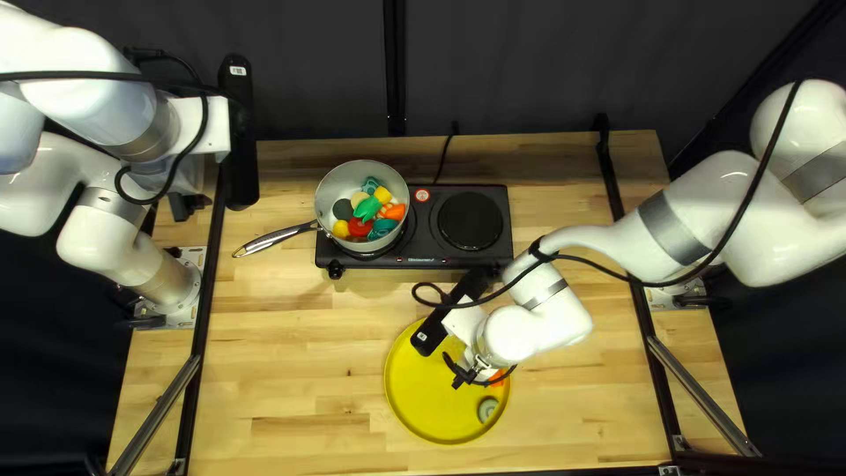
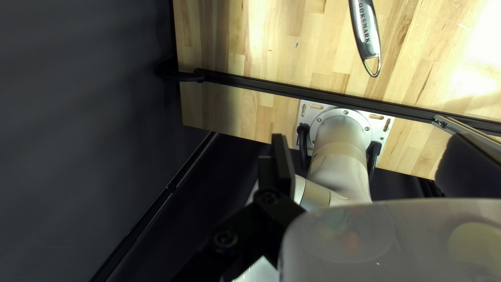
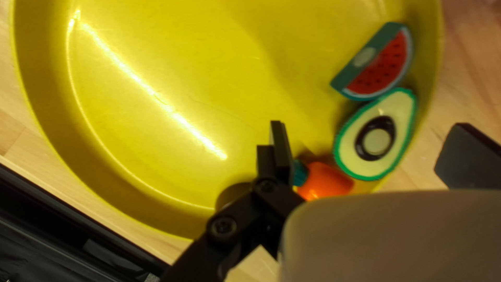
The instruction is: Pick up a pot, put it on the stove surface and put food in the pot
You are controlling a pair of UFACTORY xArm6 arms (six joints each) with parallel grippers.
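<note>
Stove (image 1: 429, 241) is on the surface (image 1: 308, 379). Yellow plate (image 1: 419, 388) sits nearer the near edge, my right tool (image 1: 464, 379) over it. Pot (image 1: 326, 196) is upright on the stove's left burner; its handle (image 1: 280, 237) points to the left of the top left view, slightly toward the near edge. Pot's holding a pile of toy food: red, orange, yellow, green, teal pieces.

Left tool (image 1: 188, 204) is left of the pot, well apart. Both tools: fingers wide apart, nothing gripped.

On the plate, per right wrist view: avocado half (image 3: 394, 112) ahead, between the finger lines, wide end toward the carrot (image 3: 327, 181). Watermelon wedge (image 3: 383, 65) is just beyond it, long axis slanted. Carrot's right beside one finger, teal top toward it; can't tell if touching. A rounded grey-green piece (image 1: 487, 408) too, type unclear.
</note>
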